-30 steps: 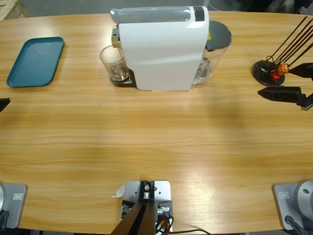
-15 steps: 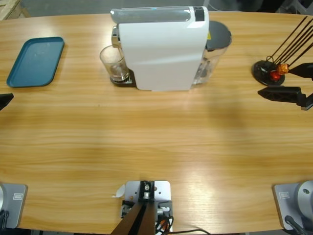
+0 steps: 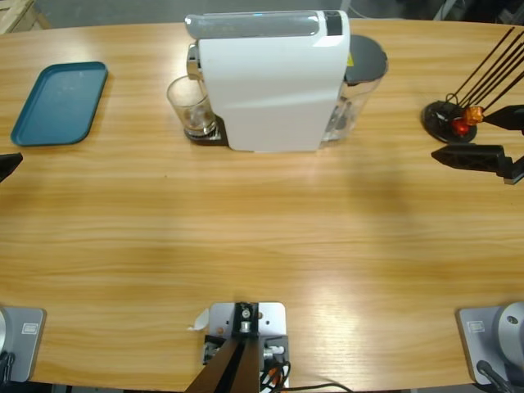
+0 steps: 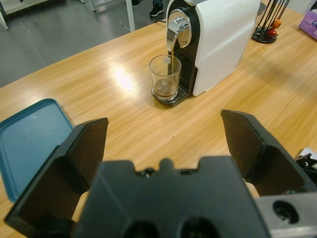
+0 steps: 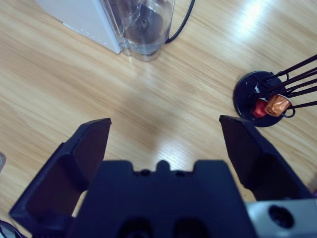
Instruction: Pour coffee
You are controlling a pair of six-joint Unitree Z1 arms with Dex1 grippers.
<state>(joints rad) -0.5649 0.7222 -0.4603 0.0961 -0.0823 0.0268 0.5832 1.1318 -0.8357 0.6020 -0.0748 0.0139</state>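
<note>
Teal tray (image 3: 60,103) is seen at the upper left of the high frame, bare. Just below it, at the left edge, the left gripper (image 3: 6,166) shows only a black tip; half a second ago that tip sat slightly lower and about as far in, so a small shift up the frame is judged. In the left wrist view its jaws are spread wide, holding nothing.

Right of the tray, the clear glass (image 3: 190,106) is stood on the drip stand under the spout of the white coffee machine (image 3: 270,82). A thin dark stream is seen falling into it in the left wrist view, and the coffee (image 4: 165,90) lies shallow at the bottom. Brewing appears under way, so waiting is judged appropriate.

At the right edge, beside the capsule rack (image 3: 458,115), the right gripper (image 3: 479,139) is unchanged, jaws apart and empty.
</note>
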